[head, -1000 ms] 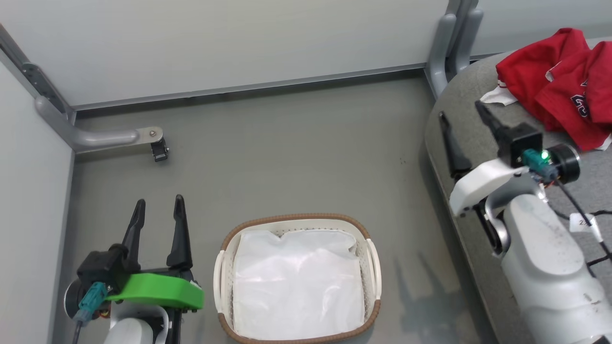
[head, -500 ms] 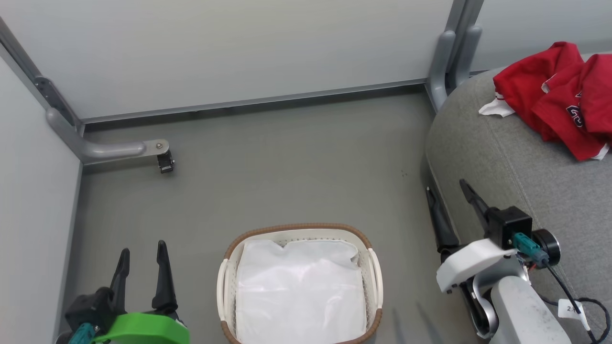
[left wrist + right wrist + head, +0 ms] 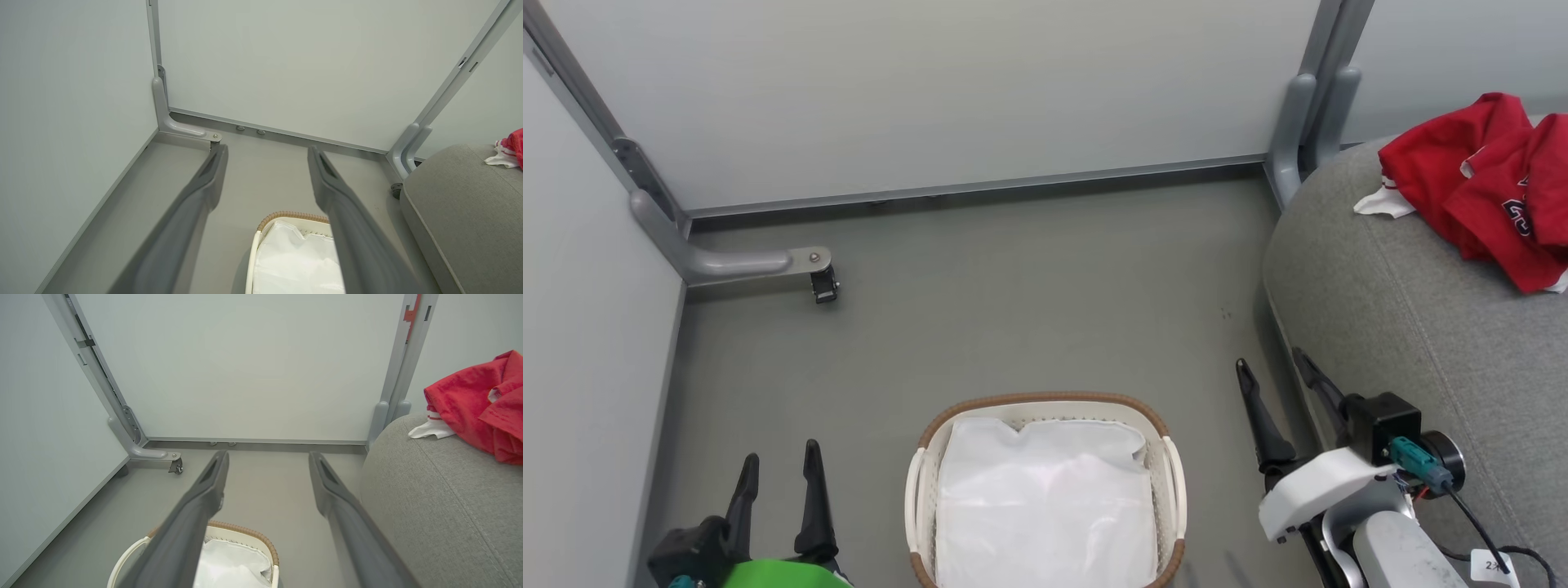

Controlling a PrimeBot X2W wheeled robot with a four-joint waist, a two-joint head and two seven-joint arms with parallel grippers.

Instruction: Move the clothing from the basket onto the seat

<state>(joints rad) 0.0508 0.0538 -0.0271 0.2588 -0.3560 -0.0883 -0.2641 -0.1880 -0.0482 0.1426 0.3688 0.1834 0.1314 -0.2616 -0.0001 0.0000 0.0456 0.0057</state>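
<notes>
The clothing (image 3: pixel 1478 184) is heaped near the seat's (image 3: pixel 1405 327) far edge; the cloth-lined basket (image 3: pixel 1045 398) is set on the floor (image 3: pixel 1013 286). The left tool (image 3: pixel 780 453) and right tool (image 3: pixel 1270 359) are held open, empty.

The left gripper (image 3: pixel 780 455) sits low on the robot's left side. Its two dark fingers (image 3: pixel 810 498) point forward and stand well apart, with nothing between them. Behind them is a green wrist cover (image 3: pixel 776 576), mostly cut off. The right gripper (image 3: pixel 1270 359) reaches further forward, fingers spread wide, empty and leaning a little leftward. Its white wrist cover (image 3: pixel 1311 490) leads back to a pale forearm (image 3: pixel 1401 555). A black block (image 3: pixel 1380 416) with a teal plug (image 3: pixel 1413 457) sits on the wrist's outer side.
</notes>
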